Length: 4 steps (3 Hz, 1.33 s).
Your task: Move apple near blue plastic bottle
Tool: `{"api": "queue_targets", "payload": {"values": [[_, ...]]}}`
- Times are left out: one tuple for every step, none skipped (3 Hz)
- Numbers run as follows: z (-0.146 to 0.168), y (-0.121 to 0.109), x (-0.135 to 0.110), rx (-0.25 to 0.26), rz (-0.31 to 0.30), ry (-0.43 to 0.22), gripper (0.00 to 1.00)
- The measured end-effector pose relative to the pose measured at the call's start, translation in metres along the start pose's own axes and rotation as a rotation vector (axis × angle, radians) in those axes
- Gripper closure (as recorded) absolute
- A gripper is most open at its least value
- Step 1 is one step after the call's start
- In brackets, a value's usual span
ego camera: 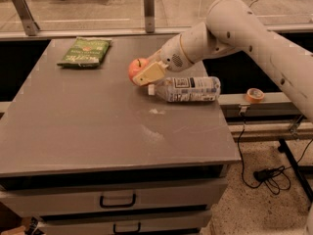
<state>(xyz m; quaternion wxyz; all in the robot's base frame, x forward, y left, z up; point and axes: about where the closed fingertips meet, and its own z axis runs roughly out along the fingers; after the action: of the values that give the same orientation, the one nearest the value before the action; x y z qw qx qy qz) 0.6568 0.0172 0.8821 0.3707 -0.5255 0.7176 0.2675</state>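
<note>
1. Grey flat-topped table, two drawers under its near edge; pale floor beyond the far edge.
2. Round orange-red apple, short dark stem: toward the far edge, right of centre, just beside the cap end of item 3. Whether it touches the table cannot be told.
3. Clear plastic water bottle, white cap, white printed label: lying on its side near the right edge, cap pointing left.
4. Gripper of the white arm: reaching in over the right edge, tan fingers opening around the apple.
5. Flat green snack bag: far left corner, well apart from the rest.
6. Step in hand, as judged: set-down, the apple being already close to the bottle. Keep parting the fingers slowly. Keep off the cap, since a nudged bottle would likely roll. Withdraw upward rather than sideways, so the apple is not dragged or set rolling.
</note>
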Motion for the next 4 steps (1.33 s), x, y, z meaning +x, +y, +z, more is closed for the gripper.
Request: {"api": "queue_targets", "payload": {"values": [[-0.0016, -0.0081, 0.0048, 0.026, 0.035, -0.030, 0.58], [0.0010, -0.0066, 0.0041, 0.021, 0.032, -0.028, 0.35], [0.0034, -0.0056, 0.0039, 0.016, 0.031, -0.027, 0.12], [0.0057, -0.0046, 0.0037, 0.012, 0.031, -0.026, 0.00]]}}
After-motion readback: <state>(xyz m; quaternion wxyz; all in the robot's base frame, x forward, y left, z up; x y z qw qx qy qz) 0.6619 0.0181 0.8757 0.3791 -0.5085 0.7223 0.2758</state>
